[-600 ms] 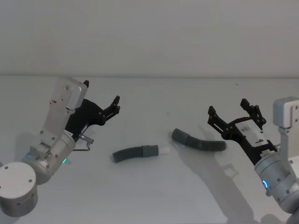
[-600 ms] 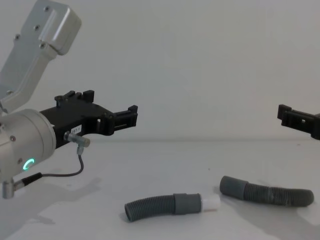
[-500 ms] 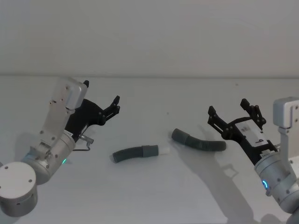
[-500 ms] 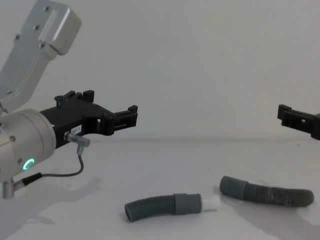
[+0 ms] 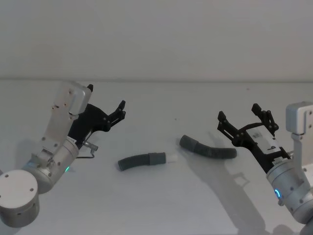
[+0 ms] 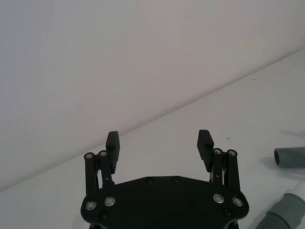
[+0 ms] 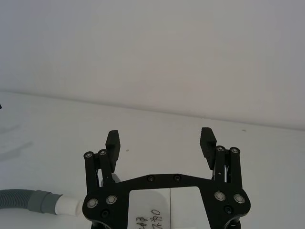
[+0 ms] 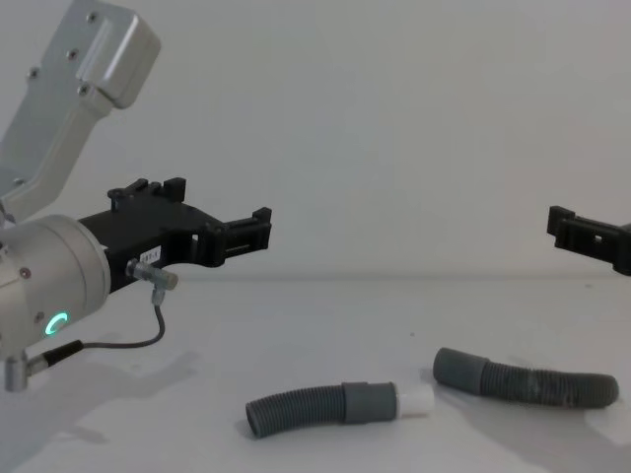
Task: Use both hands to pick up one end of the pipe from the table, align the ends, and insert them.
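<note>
Two dark grey corrugated pipe pieces lie on the white table (image 5: pixel 161 205). The left piece (image 5: pixel 142 160) (image 8: pixel 306 409) ends in a grey cuff with a white tip (image 5: pixel 172 157) (image 8: pixel 415 399). Just beyond that tip lies the plain cuff (image 5: pixel 187 142) of the curved right piece (image 5: pixel 210 150) (image 8: pixel 532 382); the two ends do not touch. My left gripper (image 5: pixel 122 109) (image 6: pixel 158 140) hovers open, above and to the left of the left piece. My right gripper (image 5: pixel 238 111) (image 7: pixel 160 138) hangs open over the right piece. Both hold nothing.
A thin cable (image 8: pixel 148 335) loops under my left wrist. The table runs back to a plain pale wall (image 5: pixel 156 39). Around the two pieces the white surface is bare.
</note>
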